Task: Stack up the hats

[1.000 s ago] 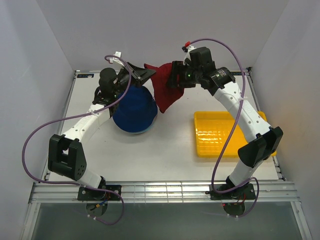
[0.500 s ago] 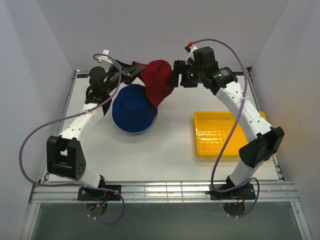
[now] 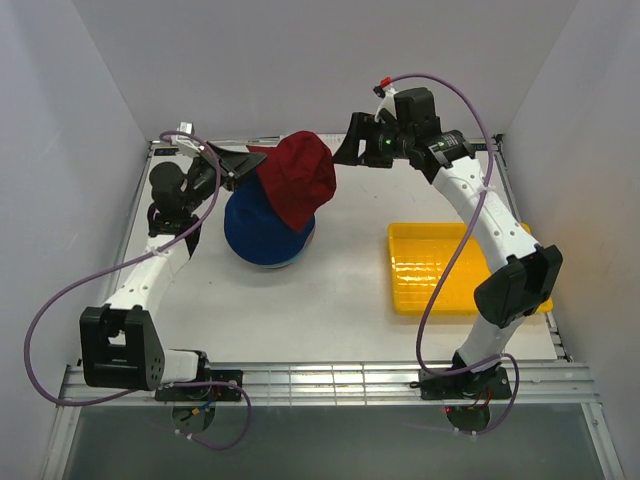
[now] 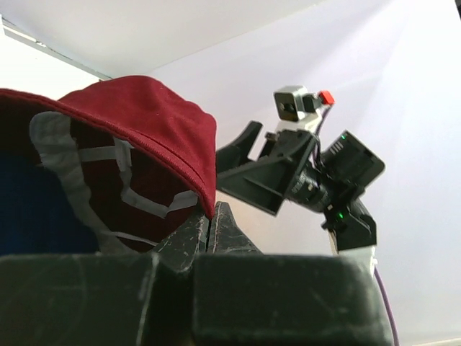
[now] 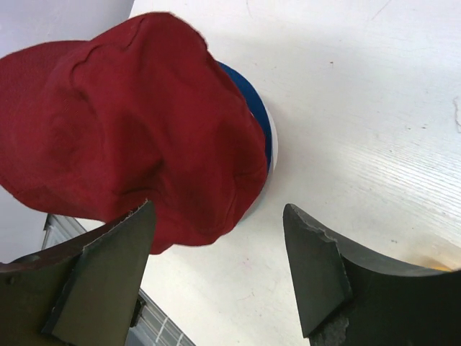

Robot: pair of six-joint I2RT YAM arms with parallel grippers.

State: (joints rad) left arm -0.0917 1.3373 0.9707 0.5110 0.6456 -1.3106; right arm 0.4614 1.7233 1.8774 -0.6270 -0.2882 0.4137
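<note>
Pinching the brim of the dark red hat (image 3: 298, 180), the left tool (image 3: 255, 160) was clenched, its fingers pressed flat together on the fabric edge at the hat's 9 o'clock side. The hat hung raised and tilted, its hollow underside with pale seam tape facing the left wrist camera. Its crown overlapped the 1 o'clock part of the royal blue hat (image 3: 255, 235), which sat domed on the white tabletop (image 3: 350, 300). Whether red touched blue could not be told. At 2 o'clock from the red hat, the right tool (image 3: 342, 152) stood released, jaws spread wide and clear of the cloth, grasping nothing. Well apart, at 4 o'clock from the blue hat, lay the yellow plastic tray (image 3: 415, 262).
</note>
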